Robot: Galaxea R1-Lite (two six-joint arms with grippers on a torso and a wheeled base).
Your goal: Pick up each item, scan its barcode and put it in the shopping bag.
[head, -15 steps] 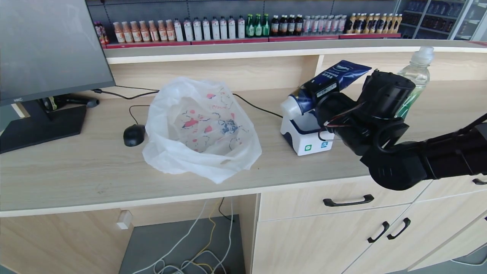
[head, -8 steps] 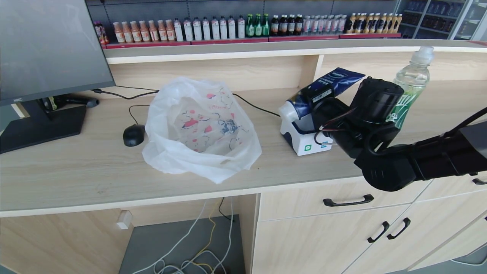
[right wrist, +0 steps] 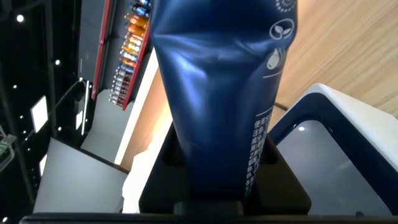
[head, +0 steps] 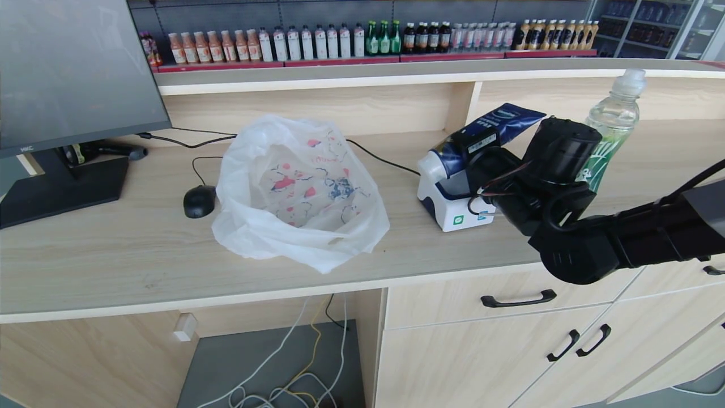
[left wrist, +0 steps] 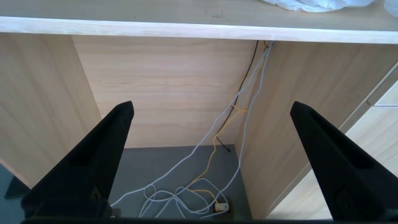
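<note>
Right wrist view: the right gripper [right wrist: 219, 163] is clamped on a tube [right wrist: 217, 81], one finger on each side. The tube is glossy dark blue with white print. In the head view it has a barcode label on its upper face and a white cap at its lower end. It is held tilted, cap end just above the white-and-blue scanner [head: 453, 211]; contact cannot be judged. The white bag [head: 294, 192] lies open on the counter [head: 113, 243], left of the scanner. The left gripper [left wrist: 211, 109], below the counter edge, is spread wide and empty.
</note>
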